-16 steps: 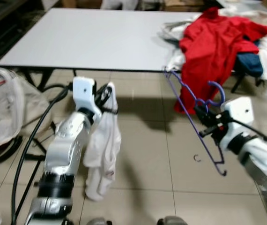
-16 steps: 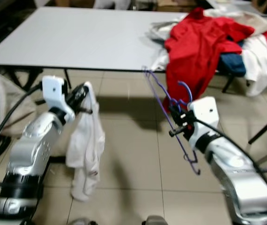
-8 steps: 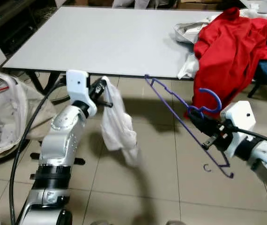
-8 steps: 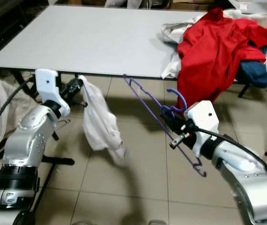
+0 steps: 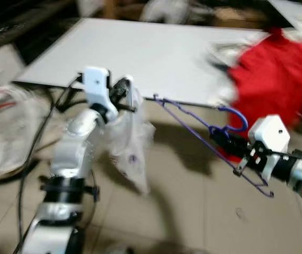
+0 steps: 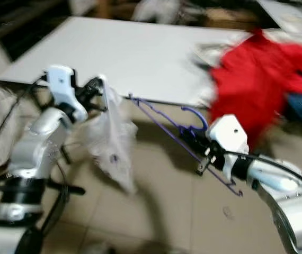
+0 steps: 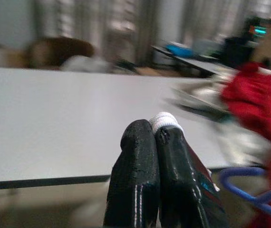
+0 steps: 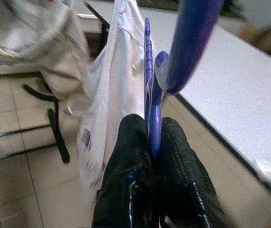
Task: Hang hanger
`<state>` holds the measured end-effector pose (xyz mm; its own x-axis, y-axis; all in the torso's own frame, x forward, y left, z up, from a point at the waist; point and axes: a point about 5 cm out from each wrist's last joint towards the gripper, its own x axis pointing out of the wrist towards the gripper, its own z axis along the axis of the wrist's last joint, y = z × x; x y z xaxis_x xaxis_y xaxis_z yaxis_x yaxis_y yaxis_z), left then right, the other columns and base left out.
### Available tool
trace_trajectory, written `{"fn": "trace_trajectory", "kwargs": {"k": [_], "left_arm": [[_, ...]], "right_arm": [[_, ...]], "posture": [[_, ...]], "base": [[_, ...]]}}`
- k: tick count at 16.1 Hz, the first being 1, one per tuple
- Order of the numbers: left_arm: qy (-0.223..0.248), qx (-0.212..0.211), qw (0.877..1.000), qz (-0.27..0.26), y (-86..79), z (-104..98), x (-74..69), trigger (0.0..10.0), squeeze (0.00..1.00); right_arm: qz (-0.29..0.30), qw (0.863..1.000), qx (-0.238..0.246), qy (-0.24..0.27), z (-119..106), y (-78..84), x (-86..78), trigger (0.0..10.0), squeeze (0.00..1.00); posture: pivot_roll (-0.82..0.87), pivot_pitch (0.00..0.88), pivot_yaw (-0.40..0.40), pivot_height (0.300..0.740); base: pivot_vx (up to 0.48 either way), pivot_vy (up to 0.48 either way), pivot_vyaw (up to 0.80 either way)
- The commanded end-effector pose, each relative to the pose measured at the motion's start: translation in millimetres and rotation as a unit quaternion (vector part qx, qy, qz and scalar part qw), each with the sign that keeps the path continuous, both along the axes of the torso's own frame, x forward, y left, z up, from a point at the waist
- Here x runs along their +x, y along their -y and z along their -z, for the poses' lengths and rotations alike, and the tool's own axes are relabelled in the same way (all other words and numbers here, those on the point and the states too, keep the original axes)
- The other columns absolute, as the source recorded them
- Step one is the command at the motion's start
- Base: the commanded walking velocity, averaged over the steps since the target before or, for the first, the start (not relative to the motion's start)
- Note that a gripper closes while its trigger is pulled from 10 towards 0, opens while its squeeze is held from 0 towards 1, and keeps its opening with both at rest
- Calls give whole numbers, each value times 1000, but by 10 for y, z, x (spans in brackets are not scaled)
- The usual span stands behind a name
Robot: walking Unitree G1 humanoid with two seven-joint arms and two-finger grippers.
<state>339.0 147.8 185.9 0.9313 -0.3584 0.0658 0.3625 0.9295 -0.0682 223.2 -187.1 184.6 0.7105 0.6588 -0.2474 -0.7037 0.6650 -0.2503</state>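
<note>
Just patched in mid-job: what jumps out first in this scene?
The right gripper is shut on a blue hanger held out over the tiled floor, its long end reaching toward the white garment that dangles from the left gripper. Behind them, a red garment is heaped on the white table.

We note a large white table (image 5: 140, 58) with a dark edge and dark metal legs, standing on a floor (image 5: 193, 211) of beige tiles with visible grout lines. A heap of clothing lies on the table's right end, a red garment (image 5: 275, 84) uppermost and hanging over the edge. At the left stands a pale bag (image 5: 8, 132), blurred. Behind the table we see dark, indistinct clutter. Light is even; shadows fall on the tiles beneath the table.
</note>
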Motion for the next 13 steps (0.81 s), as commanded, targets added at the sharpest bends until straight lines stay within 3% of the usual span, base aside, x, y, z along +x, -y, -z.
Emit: {"fn": "trace_trajectory", "kwargs": {"k": [1, 4, 8, 9, 11, 13], "left_arm": [[8, 0, 1000, -13, -79, -56, 4, 10000, 0], [9, 3, 1000, -14, -108, -64, 26, 10000, 0], [14, 3, 1000, -9, -94, -109, 47, 10000, 0], [18, 5, 1000, -6, -95, -136, 73, 10000, 0], [31, 12, 999, 1, -104, -234, 157, 10000, 0], [48, 18, 999, 13, -88, -375, 260, 10000, 0]], "right_arm": [[-22, 1000, 3, 8, -35, -73, -15, 10000, 0], [-15, 1000, 21, 3, -40, -74, 17, 10000, 0], [-16, 999, 35, 7, -71, -113, 29, 10000, 0], [-21, 999, 36, 10, -91, -100, 20, 10000, 0], [-58, 998, 40, 6, -165, -46, -63, 10000, 0], [-128, 990, 38, -33, -232, -9, -216, 10000, 0]], "posture": [[-136, 0, 15, 740], [-139, 0, 20, 740], [-140, 0, 23, 740], [-141, 0, 28, 740], [-140, 0, 29, 740], [-143, 0, 34, 740]], "base": [[368, 0, 0], [363, 0, 0], [365, 0, -800], [364, 0, 0], [360, 0, 0], [362, 0, 0]]}}
